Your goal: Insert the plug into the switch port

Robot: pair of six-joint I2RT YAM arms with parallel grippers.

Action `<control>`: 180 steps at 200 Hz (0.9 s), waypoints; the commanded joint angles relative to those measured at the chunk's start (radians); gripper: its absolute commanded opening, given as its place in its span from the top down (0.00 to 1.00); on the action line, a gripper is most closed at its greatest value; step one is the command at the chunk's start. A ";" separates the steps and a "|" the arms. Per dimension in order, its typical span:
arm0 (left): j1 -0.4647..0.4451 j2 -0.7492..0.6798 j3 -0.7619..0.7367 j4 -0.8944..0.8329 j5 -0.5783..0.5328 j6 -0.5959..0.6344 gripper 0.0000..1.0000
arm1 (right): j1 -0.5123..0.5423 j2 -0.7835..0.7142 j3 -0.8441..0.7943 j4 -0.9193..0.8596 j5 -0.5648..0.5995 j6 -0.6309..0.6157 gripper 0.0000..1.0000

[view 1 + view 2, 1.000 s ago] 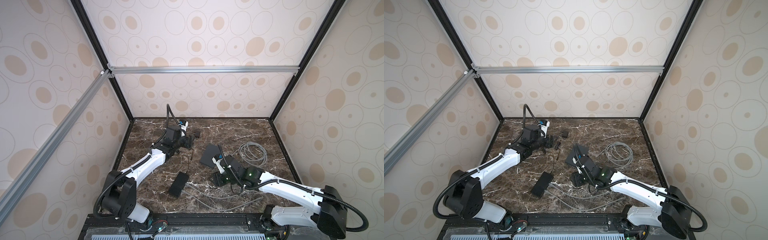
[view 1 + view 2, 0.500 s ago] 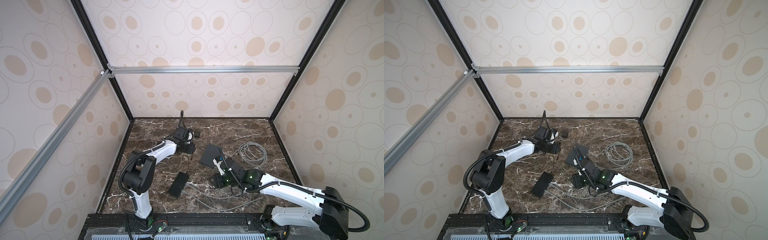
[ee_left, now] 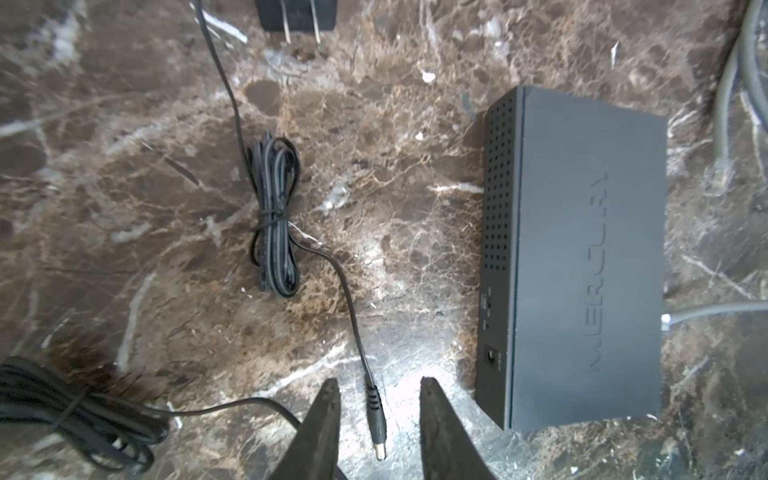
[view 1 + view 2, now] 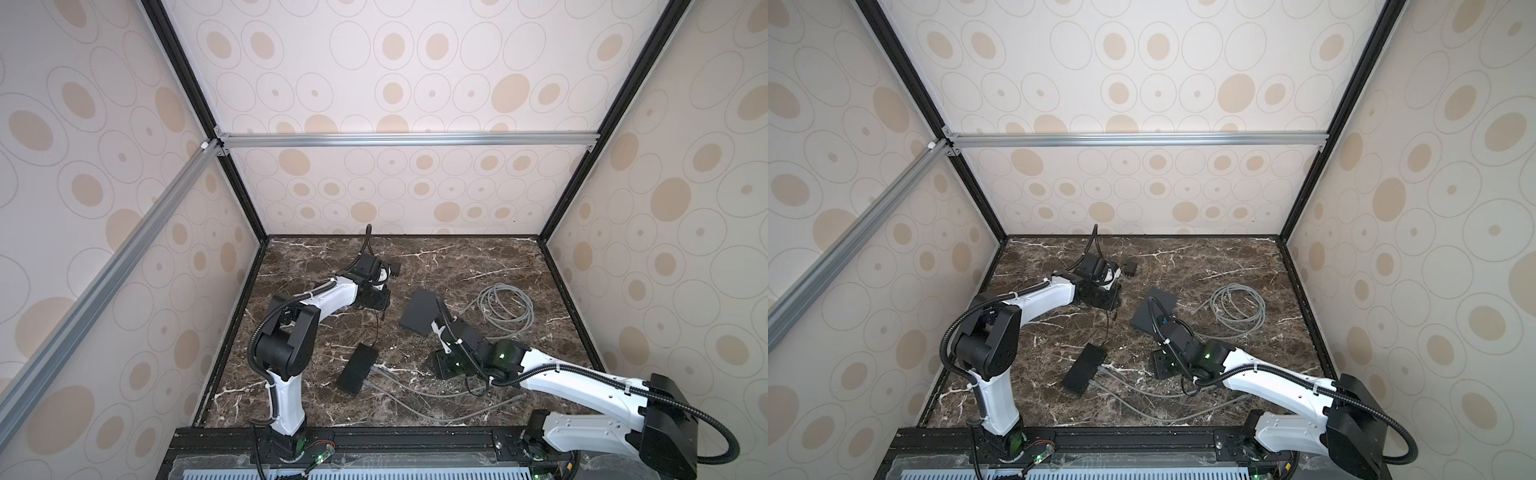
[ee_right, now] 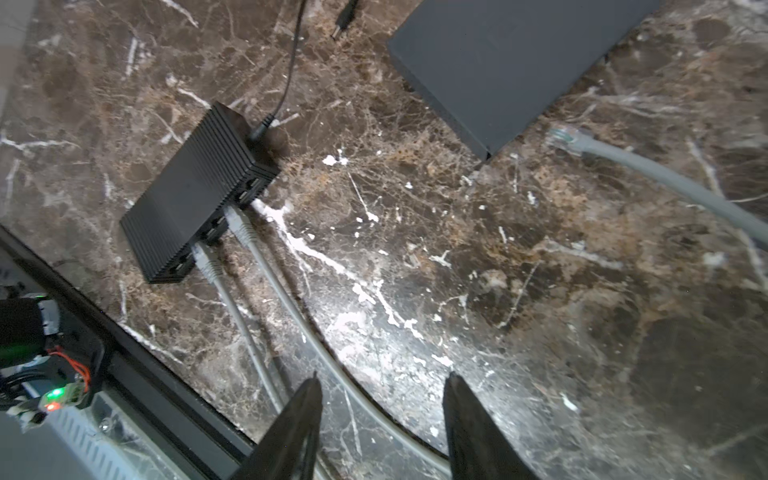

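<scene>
Two grippers: both of mine hang low over the marble table [image 3: 124, 187].
Left gripper [image 3: 379, 380]: my jaws stand apart either side of the plug [image 3: 375, 415], with a gap on each side; I grip nothing.
Plug: flat on the table, metal tip towards my wrist.
Port [image 3: 491, 358]: just beside the plug, in the side of the switch [image 3: 582, 257]; plug not yet in.
Cord bundle [image 3: 274, 220]: farther out, tied, its lead running to the plug.
Wall adapter [image 3: 297, 14]: farthest from my left gripper.
Right gripper [image 5: 383, 376]: my jaws are wide and hold nothing, above grey cables [image 5: 243, 230] plugged into a small black box [image 5: 195, 191].
</scene>
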 commanded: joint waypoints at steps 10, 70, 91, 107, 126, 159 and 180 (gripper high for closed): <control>0.007 -0.170 -0.040 0.078 -0.026 0.027 0.75 | 0.006 0.126 0.161 -0.082 0.128 -0.029 0.52; 0.021 -0.610 -0.319 0.423 -0.211 -0.016 0.74 | 0.005 0.555 0.641 -0.266 0.218 -0.172 0.50; 0.021 -0.716 -0.398 0.510 -0.247 -0.007 0.70 | -0.001 0.668 0.750 -0.259 0.202 -0.170 0.50; 0.021 -0.759 -0.427 0.544 -0.277 -0.005 0.68 | -0.011 0.742 0.834 -0.272 0.175 -0.137 0.50; 0.021 -0.807 -0.464 0.582 -0.320 -0.008 0.55 | -0.024 0.812 0.916 -0.277 0.148 -0.109 0.50; 0.022 -0.860 -0.506 0.627 -0.350 -0.008 0.43 | -0.031 0.928 1.079 -0.318 0.210 -0.067 0.50; 0.021 -0.856 -0.496 0.614 -0.368 -0.002 0.35 | -0.033 0.988 1.169 -0.347 0.275 -0.048 0.48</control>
